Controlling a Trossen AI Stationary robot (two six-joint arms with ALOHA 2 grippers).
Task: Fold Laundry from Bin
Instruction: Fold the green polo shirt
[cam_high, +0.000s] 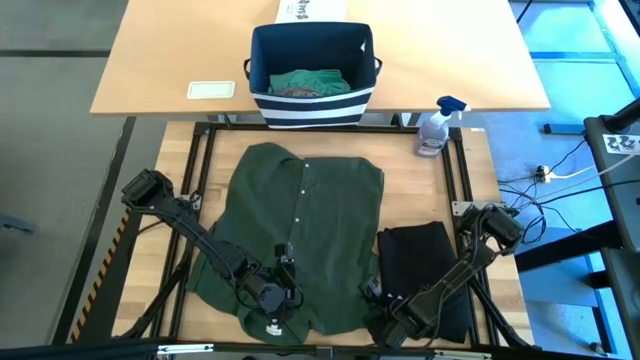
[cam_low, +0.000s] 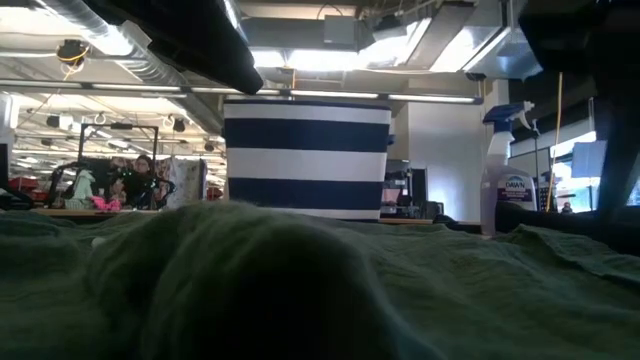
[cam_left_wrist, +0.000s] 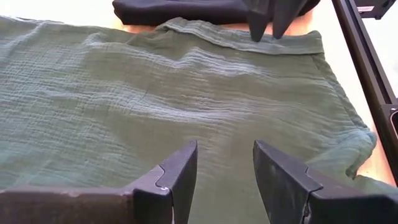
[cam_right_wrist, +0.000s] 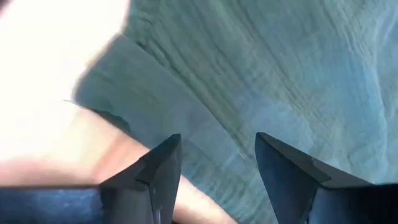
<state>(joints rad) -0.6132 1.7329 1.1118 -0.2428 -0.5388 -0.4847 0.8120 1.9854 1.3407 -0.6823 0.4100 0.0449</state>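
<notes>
Item 1: dark green shirt (cam_high: 295, 235), spread flat on my surface (cam_high: 470, 190) for folding. Left hand (cam_high: 272, 297) and right hand (cam_high: 378, 297) hover released over its collar area and sleeve end. Black garment (cam_high: 418, 262) lies folded beside it. Bin (cam_high: 310, 75) holds more laundry.

The dark green shirt (cam_high: 300, 235) is showing a crinkled, matt woven cloth; the table (cam_high: 400, 190) is showing pale, smooth wood grain; the bin (cam_high: 312, 75) is appearing as striped fabric; the spray bottle (cam_high: 434, 128) is looking like translucent plastic.
</notes>
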